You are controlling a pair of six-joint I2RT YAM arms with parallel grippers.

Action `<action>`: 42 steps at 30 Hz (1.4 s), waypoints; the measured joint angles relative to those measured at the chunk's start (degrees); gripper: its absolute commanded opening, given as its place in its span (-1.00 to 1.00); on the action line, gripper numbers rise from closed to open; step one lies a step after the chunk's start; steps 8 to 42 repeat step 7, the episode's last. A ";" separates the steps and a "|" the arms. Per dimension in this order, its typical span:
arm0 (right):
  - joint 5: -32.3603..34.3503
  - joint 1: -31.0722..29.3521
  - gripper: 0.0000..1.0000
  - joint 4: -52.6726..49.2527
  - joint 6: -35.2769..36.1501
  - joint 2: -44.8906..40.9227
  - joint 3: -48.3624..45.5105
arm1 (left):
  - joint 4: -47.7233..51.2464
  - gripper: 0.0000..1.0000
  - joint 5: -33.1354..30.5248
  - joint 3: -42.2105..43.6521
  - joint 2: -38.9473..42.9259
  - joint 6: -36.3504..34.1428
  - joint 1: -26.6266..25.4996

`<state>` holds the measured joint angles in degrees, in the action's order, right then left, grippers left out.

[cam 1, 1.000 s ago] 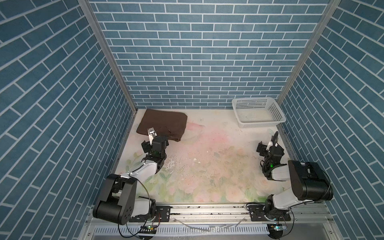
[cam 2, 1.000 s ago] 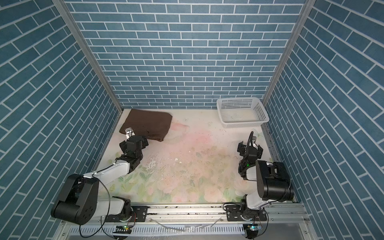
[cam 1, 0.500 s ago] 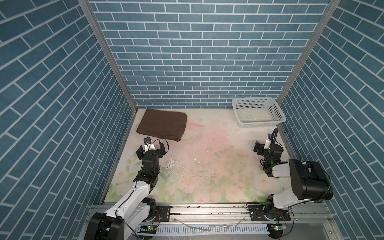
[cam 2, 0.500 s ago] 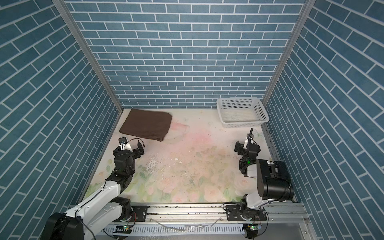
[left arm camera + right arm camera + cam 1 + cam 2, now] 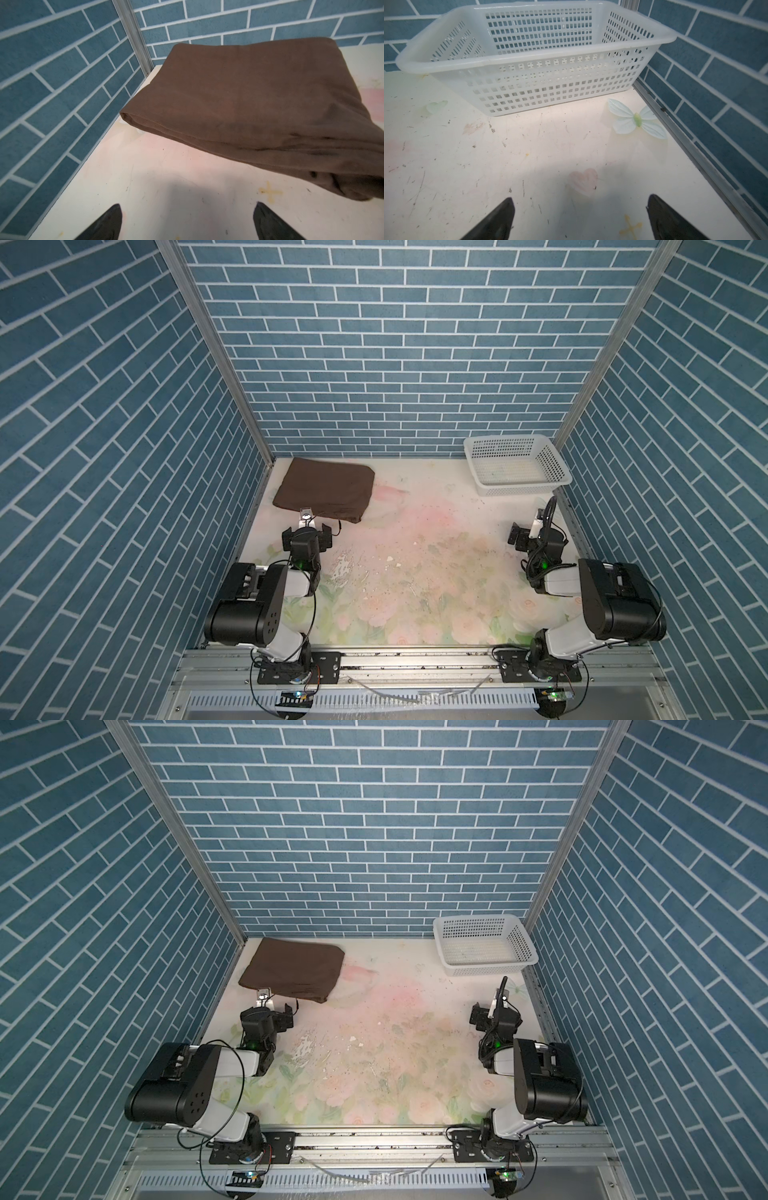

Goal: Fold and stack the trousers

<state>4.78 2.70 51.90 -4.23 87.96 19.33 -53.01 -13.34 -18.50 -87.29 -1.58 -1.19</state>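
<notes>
Judging from how things lie, the folding step looks finished. The trousers (image 5: 326,489) rest as a compact dark brown rectangle in the far left corner of the table (image 5: 436,539), close to both walls, with several layers showing along the near edge in the left wrist view (image 5: 249,108).

The left gripper (image 5: 307,531) sits just short of that near edge, apart from the cloth. Its jaws are spread wide and hold nothing, and bare table shows between the fingertips (image 5: 116,209). The right gripper (image 5: 536,535) is well apart, on the right side of the table. It faces the white perforated basket (image 5: 529,56) in the far right corner, its jaws are equally wide, and it is empty (image 5: 580,198). The basket appears to hold nothing, and no other garment shows in either top view.

With one pair folded and set down, the task seems at or very near its close, since nothing is left to add to the stack. The one loose spot is the near corner of the bundle on the side toward the middle of the table, where the layers bunch and sag instead of lying flush. If a further move is wanted, it calls for the left gripper to reach that corner with its jaws open. It should pinch only the stray layers and tuck them square without dragging the whole bundle out of its corner
</notes>
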 measured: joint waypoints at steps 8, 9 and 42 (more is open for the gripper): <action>-4.59 0.79 0.98 -2.38 0.04 0.07 1.75 | -0.26 0.99 6.45 -0.48 0.07 0.70 1.29; -4.59 0.79 0.98 -2.38 0.04 0.07 1.75 | -0.26 0.99 6.45 -0.48 0.07 0.70 1.29; -4.59 0.79 0.98 -2.38 0.04 0.07 1.75 | -0.26 0.99 6.45 -0.48 0.07 0.70 1.29</action>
